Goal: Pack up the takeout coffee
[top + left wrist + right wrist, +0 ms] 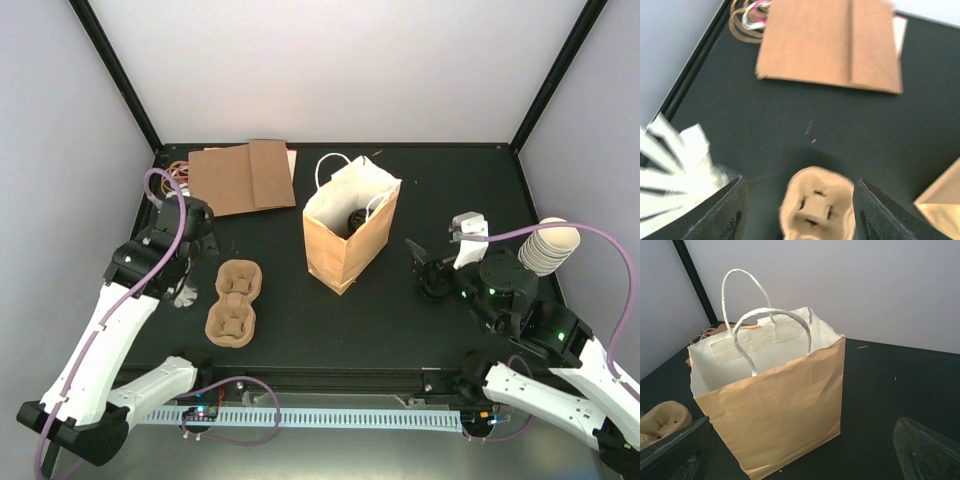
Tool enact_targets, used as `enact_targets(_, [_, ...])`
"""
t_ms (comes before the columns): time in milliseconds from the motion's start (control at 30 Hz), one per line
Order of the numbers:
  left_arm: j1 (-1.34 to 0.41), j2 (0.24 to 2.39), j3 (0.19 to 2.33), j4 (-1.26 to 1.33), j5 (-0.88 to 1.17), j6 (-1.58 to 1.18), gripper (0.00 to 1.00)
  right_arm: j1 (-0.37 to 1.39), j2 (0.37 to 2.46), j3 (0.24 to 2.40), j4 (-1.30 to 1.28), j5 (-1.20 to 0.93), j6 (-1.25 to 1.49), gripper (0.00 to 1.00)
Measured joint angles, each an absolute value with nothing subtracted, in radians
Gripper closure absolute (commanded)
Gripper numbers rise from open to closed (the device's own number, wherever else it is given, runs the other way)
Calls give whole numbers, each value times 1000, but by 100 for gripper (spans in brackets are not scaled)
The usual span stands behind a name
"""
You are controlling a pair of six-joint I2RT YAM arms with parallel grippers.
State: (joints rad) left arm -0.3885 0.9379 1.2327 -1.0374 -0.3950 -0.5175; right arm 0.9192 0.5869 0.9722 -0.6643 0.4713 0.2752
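A brown paper bag (350, 235) with white handles stands upright and open at the table's middle. One dark cup with a black lid (352, 220) shows inside it. The brown pulp cup tray (232, 300) lies left of the bag, its pockets empty. My left gripper (203, 250) is open and empty well above the tray's far end (815, 210). My right gripper (426, 265) is open and empty, right of the bag and facing its side (785, 410). The right wrist view shows the bag's bottom edge.
Flat folded brown bags (245, 175) lie at the back left, also in the left wrist view (830, 45). A stack of cream lidless cups (548, 245) stands at the right edge. A blurred white paper item (675, 165) lies left of the tray.
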Motion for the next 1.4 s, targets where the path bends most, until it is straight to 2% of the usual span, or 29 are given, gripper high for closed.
enact_targets(267, [-309, 983, 1161, -1187, -495, -645, 50, 919, 574, 953, -657, 462, 271, 0])
enact_targets(733, [-222, 1035, 1071, -1166, -556, -665, 57, 919, 548, 953, -658, 463, 271, 0])
enact_targets(933, [-184, 1069, 1060, -1135, -575, -651, 75, 919, 548, 953, -658, 464, 270, 0])
enact_targets(1133, [-178, 1071, 1065, -1131, -574, -648, 86, 919, 548, 953, -658, 466, 270, 0])
enact_targets(1233, [-178, 1071, 1099, -1150, -572, -649, 91, 919, 550, 953, -658, 466, 269, 0])
enact_targets(1400, [-178, 1071, 1175, -1187, -573, -648, 92, 919, 551, 953, -658, 466, 267, 0])
